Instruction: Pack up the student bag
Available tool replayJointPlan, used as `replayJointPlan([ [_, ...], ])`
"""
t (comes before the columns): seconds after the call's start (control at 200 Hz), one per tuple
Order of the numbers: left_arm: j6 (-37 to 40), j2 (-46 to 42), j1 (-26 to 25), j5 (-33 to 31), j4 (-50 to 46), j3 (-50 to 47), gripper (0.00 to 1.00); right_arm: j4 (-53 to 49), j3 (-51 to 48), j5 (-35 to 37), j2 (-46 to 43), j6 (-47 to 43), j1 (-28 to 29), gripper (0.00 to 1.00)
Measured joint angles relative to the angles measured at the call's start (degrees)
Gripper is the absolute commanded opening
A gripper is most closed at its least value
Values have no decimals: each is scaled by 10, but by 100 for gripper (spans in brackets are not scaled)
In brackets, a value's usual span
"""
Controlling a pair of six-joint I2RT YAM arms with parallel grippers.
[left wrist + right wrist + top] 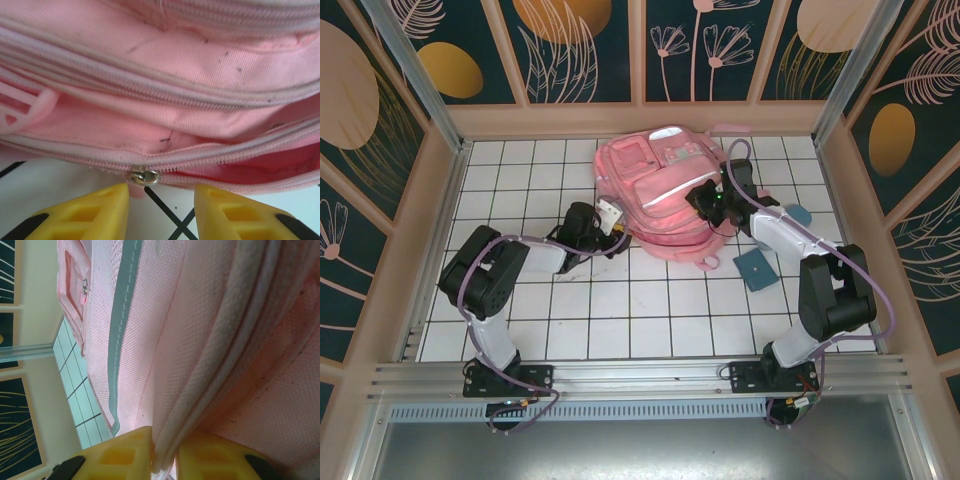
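Note:
The student bag (655, 190), a large pink backpack, lies on the white tiled table at the back middle. My left gripper (613, 222) is at the bag's near left edge. In the left wrist view it (161, 212) stands open, nothing between its yellow fingers (90, 212). Just beyond them is a silver zipper slider (145, 176), its pink pull tab next to the left finger. The zipper gapes to the slider's right. My right gripper (705, 200) sits on the bag's right side, where it (164, 457) is shut on a piped fabric edge (200, 390) of the bag.
A flat teal-blue item (757, 268) lies on the tiles right of the bag, and a smaller blue one (797, 213) lies behind the right arm. Wooden-framed walls close in the back and both sides. Bare tiles (650, 310) stretch between the bag and the arm bases.

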Motion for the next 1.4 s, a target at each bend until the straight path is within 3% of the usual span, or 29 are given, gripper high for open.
replayJointPlan([
  [0.17, 6, 24, 0, 0, 1, 1, 30, 0, 0, -2, 0, 0, -1, 18],
  [0.465, 7, 31, 0, 0, 13, 13, 28, 0, 0, -2, 0, 0, -1, 18],
  [0.716, 10, 44, 4, 0, 18, 29, 0, 0, 0, -2, 0, 0, -3, 17],
  [1.126, 10, -5, 4, 13, -17, -11, 0, 5, -9, -2, 0, 2, -4, 15],
  [1.276, -2, -7, 4, 11, -14, -22, 40, 7, -10, -2, 0, 3, -4, 15],
  [1.401, -12, 8, 4, 2, 14, -20, 46, 7, -10, -2, 0, 3, -4, 15],
])
